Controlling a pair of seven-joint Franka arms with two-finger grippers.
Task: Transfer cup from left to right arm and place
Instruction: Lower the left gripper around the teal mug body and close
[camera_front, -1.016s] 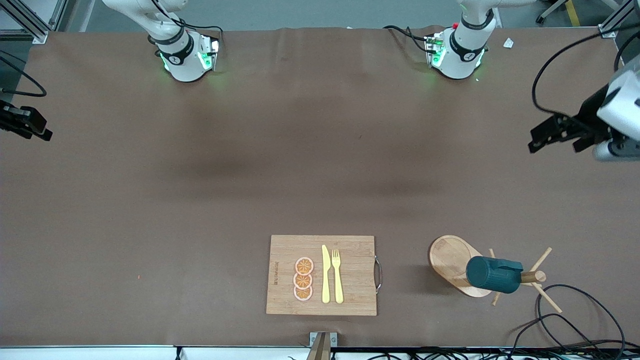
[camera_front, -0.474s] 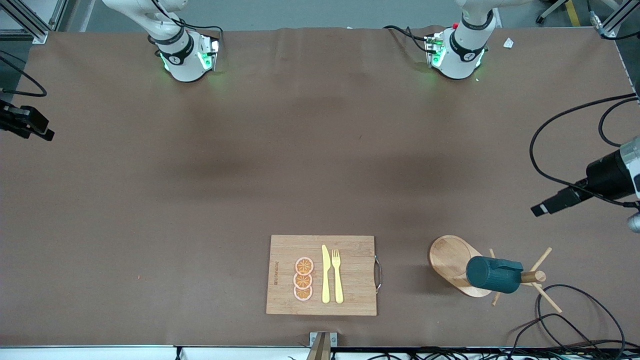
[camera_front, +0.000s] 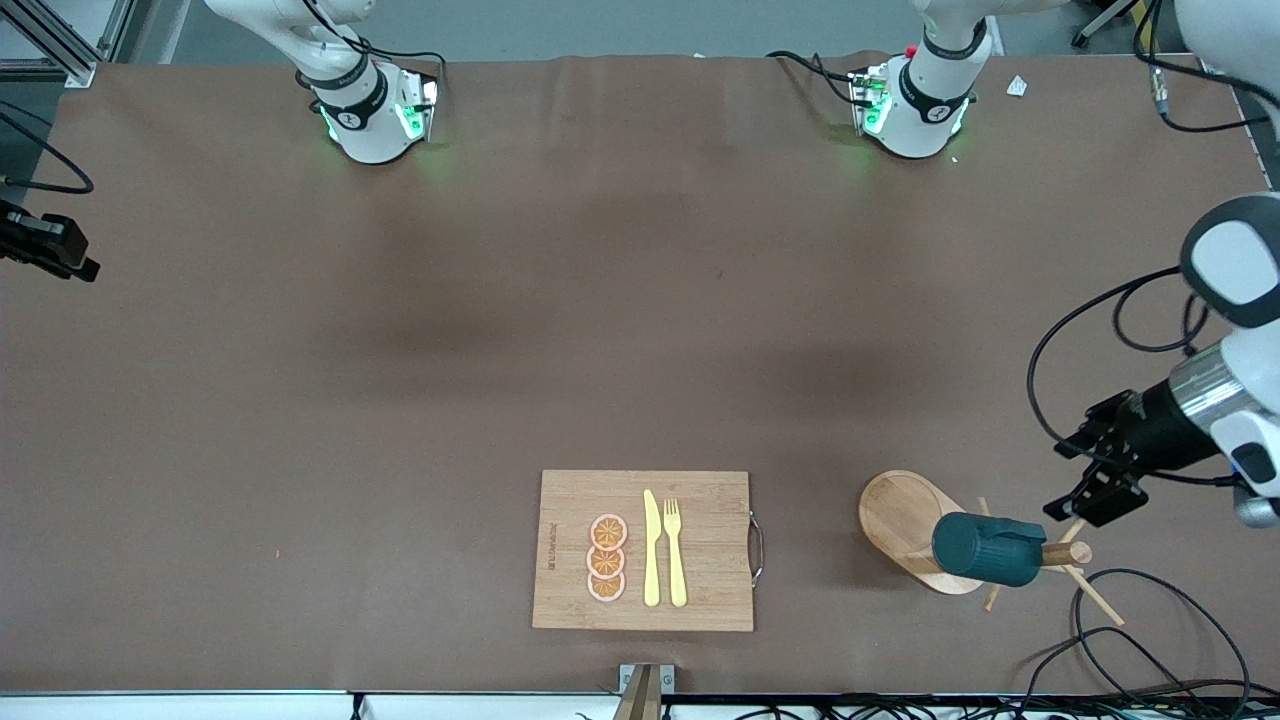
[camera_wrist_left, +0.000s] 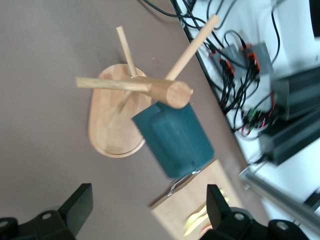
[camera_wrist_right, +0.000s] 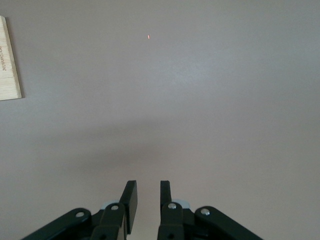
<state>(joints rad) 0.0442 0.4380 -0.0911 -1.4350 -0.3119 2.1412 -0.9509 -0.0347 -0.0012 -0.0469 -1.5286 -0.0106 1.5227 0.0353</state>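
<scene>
**K:** Since you had the front view up, where did everything sit? Clock it with 12 at the bases and 6 at the front camera.

**M:** At 9 o'clock, at the right arm's end, the right gripper (camera_wrist_right: 145, 200) hung over bare table and that arm was idle. Its fingers (camera_wrist_right: 129, 202) were barely parted, with a thin slit between them and nothing in it. One corner of the cutting board (camera_wrist_right: 7, 60) showed in its wrist view.

**K:** And the middle?

**M:** The cutting board (camera_front: 700, 600) lay flat at 6 o'clock, near the table edge. On it, from the 9 side to the 3 side, were three orange slices (camera_front: 607, 558) stacked in a column, then a yellow knife (camera_front: 651, 550), then a yellow fork (camera_front: 676, 550). The knife and fork lay side by side, pointing at 12.

**K:** And the cup?

**M:** It was at about 4 o'clock. The cup (camera_front: 985, 548) hung on a peg of the wooden mug rack (camera_front: 900, 515), lying sideways above the oval base, untouched. The left wrist view had it too: the cup (camera_wrist_left: 175, 137) just under the thick centre post, with the base (camera_wrist_left: 107, 135) beneath.

**K:** Where was the left gripper?

**M:** The left gripper (camera_front: 1062, 478) was at 2 o'clock from the cup, over the rack's peg tips. Its jaws were spread wide and empty, clear of the cup. In its own wrist view the left gripper (camera_wrist_left: 145, 210) framed the cup between both fingers (camera_wrist_left: 75, 205) without contact.

**K:** Anything else there?

**M:** Loose black cables (camera_front: 1150, 620) lay at 5 o'clock, at the table's corner.
</scene>
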